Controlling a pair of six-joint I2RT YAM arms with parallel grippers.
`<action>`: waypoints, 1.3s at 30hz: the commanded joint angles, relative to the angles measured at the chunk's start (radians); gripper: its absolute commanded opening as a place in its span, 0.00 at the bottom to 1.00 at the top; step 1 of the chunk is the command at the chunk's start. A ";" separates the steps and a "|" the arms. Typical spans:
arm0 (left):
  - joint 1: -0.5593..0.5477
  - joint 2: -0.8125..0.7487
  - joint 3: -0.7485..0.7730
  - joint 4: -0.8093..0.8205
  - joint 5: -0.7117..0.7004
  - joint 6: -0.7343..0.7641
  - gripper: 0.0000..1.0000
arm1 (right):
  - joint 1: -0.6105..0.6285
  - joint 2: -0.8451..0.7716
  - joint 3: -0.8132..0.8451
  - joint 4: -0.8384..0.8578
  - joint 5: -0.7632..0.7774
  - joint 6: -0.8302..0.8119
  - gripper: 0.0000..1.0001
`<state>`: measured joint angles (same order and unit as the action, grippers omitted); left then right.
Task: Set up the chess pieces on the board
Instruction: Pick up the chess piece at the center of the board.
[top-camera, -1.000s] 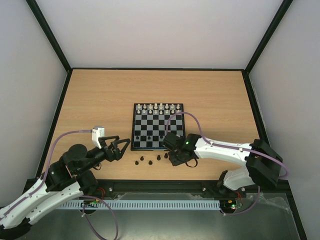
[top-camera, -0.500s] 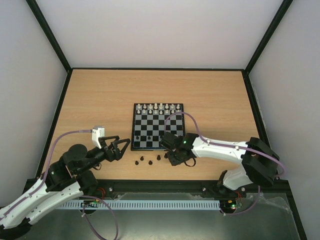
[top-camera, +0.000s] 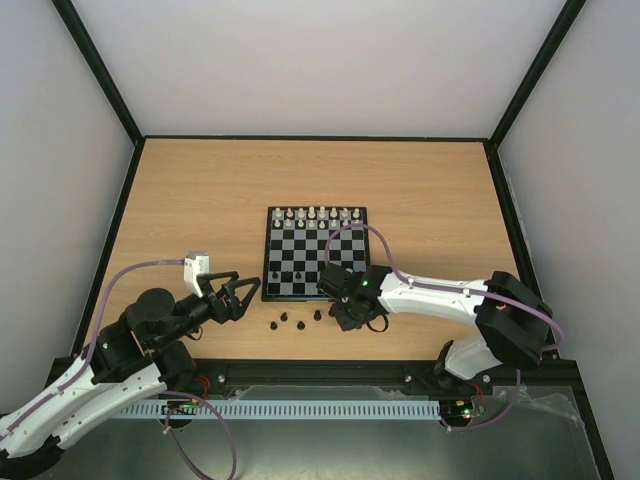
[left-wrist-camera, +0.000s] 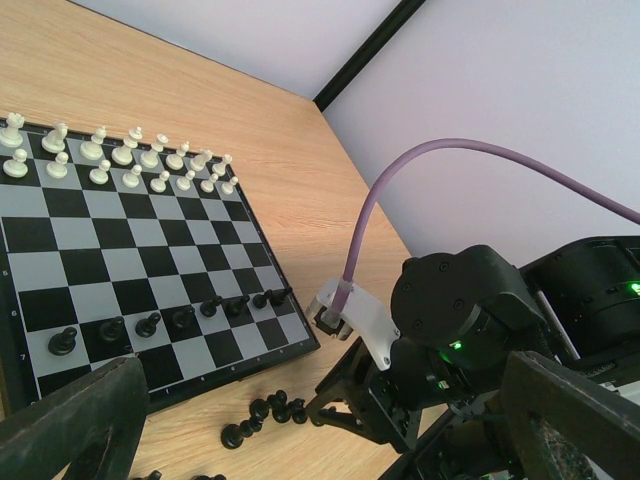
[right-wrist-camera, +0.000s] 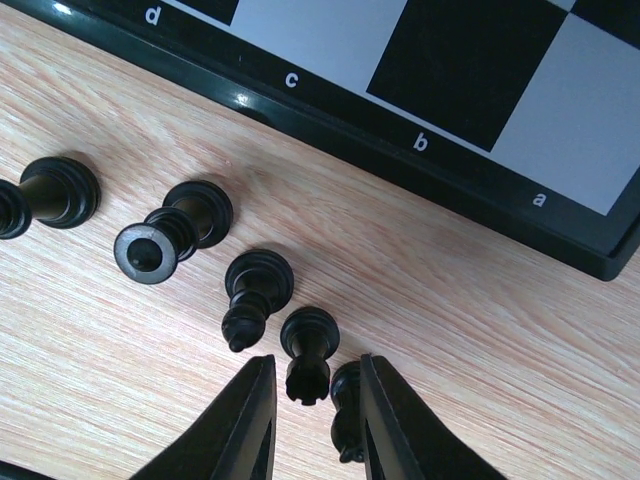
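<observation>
The board (top-camera: 268, 255) lies mid-table with white pieces on its far rows and several dark pawns (left-wrist-camera: 148, 323) in a near row. More dark chess pieces (top-camera: 284, 318) stand loose on the wood in front of it. My right gripper (top-camera: 338, 318) is down among them. In the right wrist view its fingers (right-wrist-camera: 245, 420) stand a little apart around a rook-like piece (right-wrist-camera: 308, 360) and a second piece (right-wrist-camera: 346, 410) that leans on the right finger; a gap shows beside the left finger. My left gripper (top-camera: 240, 297) hovers wide open and empty left of the board's near corner.
Other loose dark pieces (right-wrist-camera: 255, 290) stand or lie just left of the right gripper (right-wrist-camera: 315, 385), close to the board's lettered border (right-wrist-camera: 290, 80). In the left wrist view the right arm's wrist (left-wrist-camera: 460, 310) and its purple cable (left-wrist-camera: 370, 220) fill the space ahead.
The right gripper has slid a little left along the board's near edge onto the loose pieces, and its jaws have narrowed slightly. The left arm has not moved.
</observation>
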<state>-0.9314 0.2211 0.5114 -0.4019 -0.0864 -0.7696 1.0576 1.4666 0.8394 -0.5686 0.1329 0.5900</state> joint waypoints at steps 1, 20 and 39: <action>-0.003 -0.002 -0.005 0.022 0.004 0.012 0.99 | 0.002 0.017 0.017 -0.020 0.013 -0.010 0.24; -0.003 -0.003 -0.005 0.023 0.000 0.012 1.00 | 0.003 0.038 0.020 -0.011 0.007 -0.022 0.15; -0.003 -0.006 -0.004 0.024 0.002 0.013 0.99 | 0.002 -0.023 0.083 -0.093 0.070 -0.015 0.06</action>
<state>-0.9314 0.2211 0.5114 -0.4019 -0.0864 -0.7692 1.0576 1.4807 0.8772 -0.5728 0.1566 0.5713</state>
